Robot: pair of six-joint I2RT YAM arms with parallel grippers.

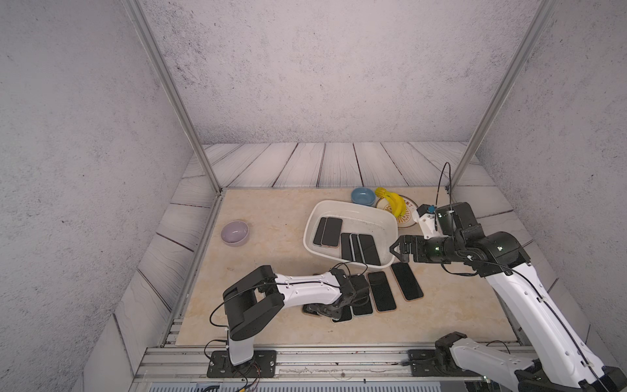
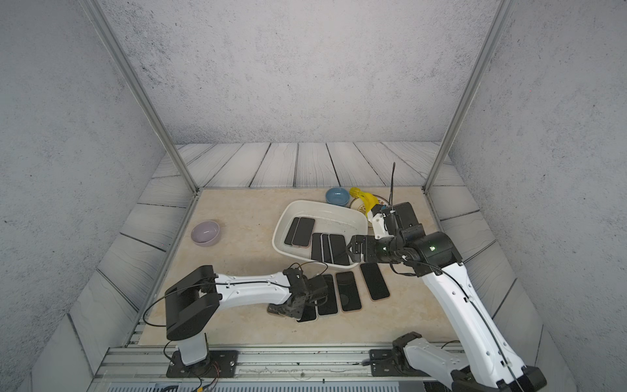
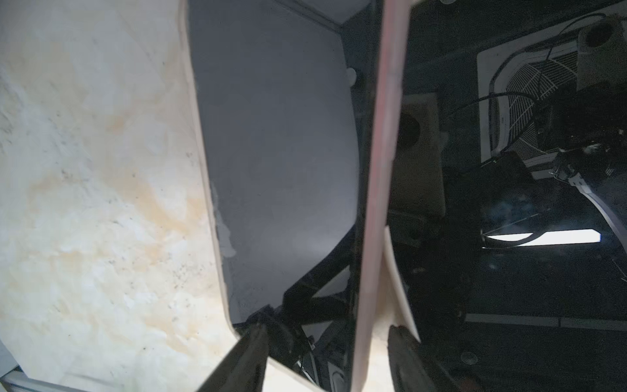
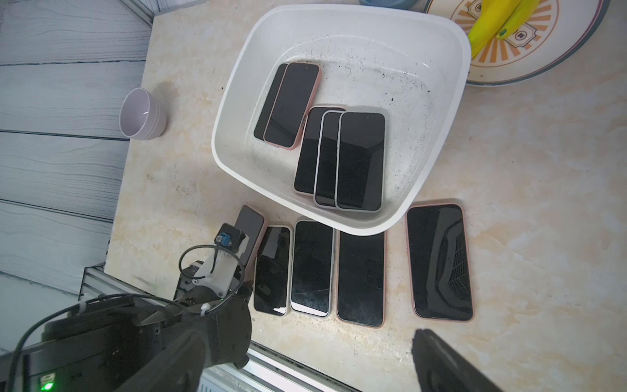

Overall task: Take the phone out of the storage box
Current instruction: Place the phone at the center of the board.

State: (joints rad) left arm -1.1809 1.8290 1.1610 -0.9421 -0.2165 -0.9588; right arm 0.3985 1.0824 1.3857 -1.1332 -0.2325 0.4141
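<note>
The white storage box (image 1: 339, 202) (image 4: 339, 10) stands right of the table's middle and holds several dark-screened phones (image 4: 359, 159). One of them has a pink case (image 4: 291, 105). More phones (image 1: 406, 281) (image 4: 361, 278) lie in a row on the table in front of the box. My left gripper (image 1: 325, 309) (image 3: 327, 353) is low over the left end of that row, open. A pink-cased phone (image 3: 271, 152) (image 4: 249, 224) lies tilted between its fingers, which do not press on it. My right gripper (image 1: 395, 249) (image 4: 305, 359) hovers open and empty by the box's near right corner.
A lilac bowl (image 1: 235, 232) sits at the table's left. Behind the box are a small blue bowl (image 1: 363, 196) and a patterned plate (image 1: 409, 222) with a yellow banana (image 1: 395, 203). A metal rail (image 1: 305, 359) runs along the front edge.
</note>
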